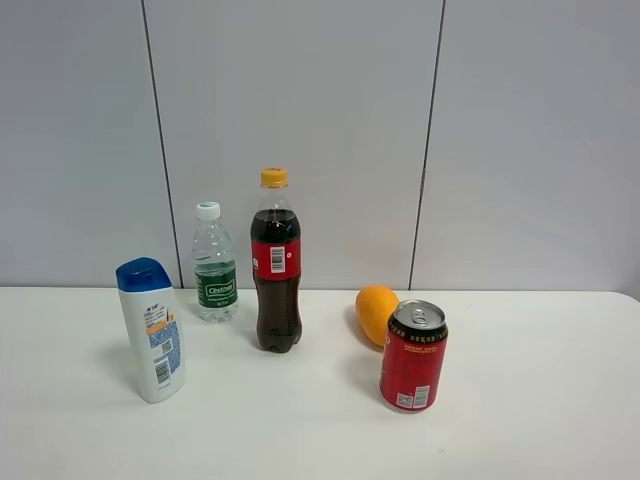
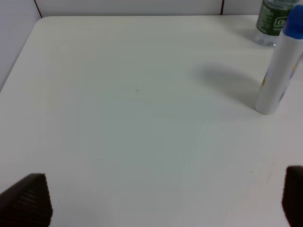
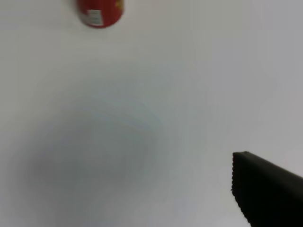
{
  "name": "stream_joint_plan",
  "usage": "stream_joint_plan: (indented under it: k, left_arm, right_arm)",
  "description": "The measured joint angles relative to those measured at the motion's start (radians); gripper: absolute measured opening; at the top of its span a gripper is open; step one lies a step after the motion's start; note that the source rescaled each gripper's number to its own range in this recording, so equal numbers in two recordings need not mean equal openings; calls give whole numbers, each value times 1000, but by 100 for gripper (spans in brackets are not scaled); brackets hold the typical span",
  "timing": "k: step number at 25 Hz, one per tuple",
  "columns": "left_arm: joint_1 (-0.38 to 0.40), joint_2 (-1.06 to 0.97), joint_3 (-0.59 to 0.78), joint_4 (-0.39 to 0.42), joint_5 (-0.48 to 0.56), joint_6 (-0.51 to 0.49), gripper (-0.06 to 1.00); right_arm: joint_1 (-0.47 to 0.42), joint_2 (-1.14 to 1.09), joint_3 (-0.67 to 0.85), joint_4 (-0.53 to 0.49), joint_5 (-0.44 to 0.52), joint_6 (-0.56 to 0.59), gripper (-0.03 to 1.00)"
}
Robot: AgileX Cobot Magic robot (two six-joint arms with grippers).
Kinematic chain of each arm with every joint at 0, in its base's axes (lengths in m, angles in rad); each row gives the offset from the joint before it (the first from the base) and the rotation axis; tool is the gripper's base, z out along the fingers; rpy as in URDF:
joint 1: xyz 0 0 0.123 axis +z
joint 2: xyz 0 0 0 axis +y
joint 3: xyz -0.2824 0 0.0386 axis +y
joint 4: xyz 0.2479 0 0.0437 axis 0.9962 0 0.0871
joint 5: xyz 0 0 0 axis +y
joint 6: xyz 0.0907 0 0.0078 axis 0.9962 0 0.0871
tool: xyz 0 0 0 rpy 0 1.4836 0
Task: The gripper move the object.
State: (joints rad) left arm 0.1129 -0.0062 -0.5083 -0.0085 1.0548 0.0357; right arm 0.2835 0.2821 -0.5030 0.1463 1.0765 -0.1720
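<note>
The orange-yellow mango-like object (image 1: 375, 312) lies on the white table (image 1: 520, 430), right of the middle and just behind the red can (image 1: 413, 357), which hides its lower right part. Neither gripper shows in the exterior high view. In the left wrist view my left gripper (image 2: 161, 196) is open and empty, its two black fingertips (image 2: 28, 201) wide apart over bare table. In the right wrist view only one black finger (image 3: 267, 191) of the right gripper shows, far off to one side, holding nothing. The mango is out of both wrist views.
A cola bottle (image 1: 276, 265) stands left of the mango. A small water bottle (image 1: 214, 265) and a white shampoo bottle with a blue cap (image 1: 152, 330) stand further left; both show in the left wrist view (image 2: 279, 66). The can's base shows in the right wrist view (image 3: 100, 10).
</note>
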Motion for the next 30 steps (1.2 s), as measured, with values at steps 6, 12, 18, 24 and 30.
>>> stream_joint_plan:
  k: [6, 12, 18, 24, 30]
  left_arm:
    - [0, 0, 0, 0, 0, 0, 100]
    - [0, 0, 0, 0, 0, 0, 100]
    - [0, 0, 0, 0, 0, 0, 100]
    - [0, 0, 0, 0, 0, 0, 100]
    - [0, 0, 0, 0, 0, 0, 100]
  right_arm:
    - [-255, -59, 0, 0, -2, 0, 100]
    - [-343, -178, 0, 0, -3, 0, 100]
    - [-343, -281, 0, 0, -2, 1, 100]
    - [-343, -284, 0, -3, -2, 25, 100]
    - [-343, -284, 0, -3, -2, 26, 100]
